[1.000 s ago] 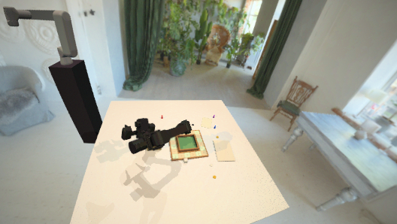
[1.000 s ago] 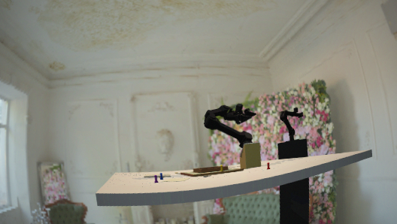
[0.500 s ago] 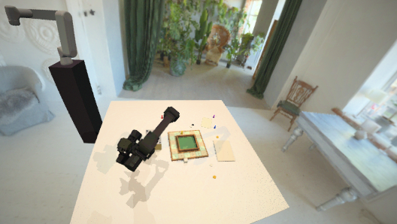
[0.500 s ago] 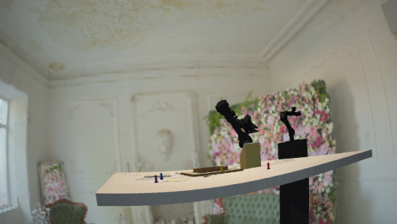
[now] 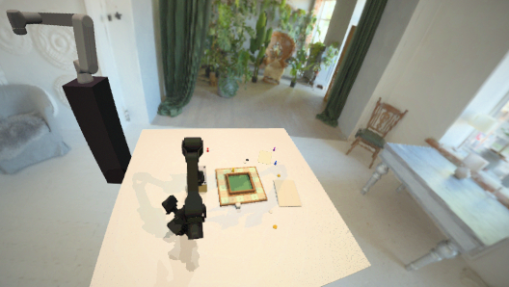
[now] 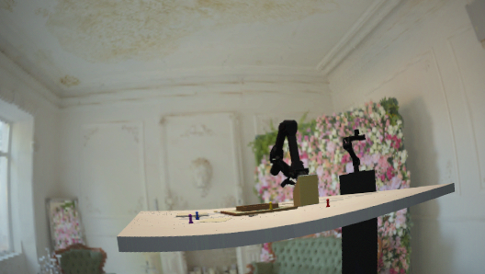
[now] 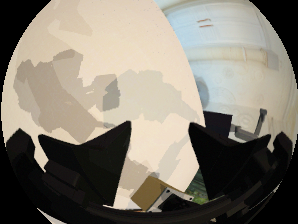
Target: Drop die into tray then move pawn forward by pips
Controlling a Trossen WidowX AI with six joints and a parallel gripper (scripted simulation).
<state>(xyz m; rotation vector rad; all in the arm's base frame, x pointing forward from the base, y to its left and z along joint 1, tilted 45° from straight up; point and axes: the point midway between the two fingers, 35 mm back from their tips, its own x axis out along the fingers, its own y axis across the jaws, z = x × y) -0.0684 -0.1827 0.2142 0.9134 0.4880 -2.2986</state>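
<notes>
The board point(image 5: 221, 197) lies mid-table around the brown-rimmed dice tray point(image 5: 227, 184) with its green floor. A yellow pawn point(image 5: 233, 169) point(image 6: 271, 206) stands on the board's far row. A small pale block point(image 5: 237, 206) at the board's near edge looks like the die, but its pips are too small to read. No die can be made out in the tray. My gripper point(image 7: 161, 126) is open with nothing between its fingers. It hangs above the table, left of the board in the top view, away from the die and pawn.
The box point(image 5: 203, 188) point(image 6: 307, 190) point(image 7: 149, 192) under my arm's base stands left of the board. A red pawn point(image 5: 207, 149) point(image 6: 328, 202), blue pawn point(image 5: 275, 163) point(image 6: 197, 215) and purple pawn point(image 5: 274, 149) point(image 6: 190, 219) stand farther back. A beige panel point(image 5: 287, 194) lies right.
</notes>
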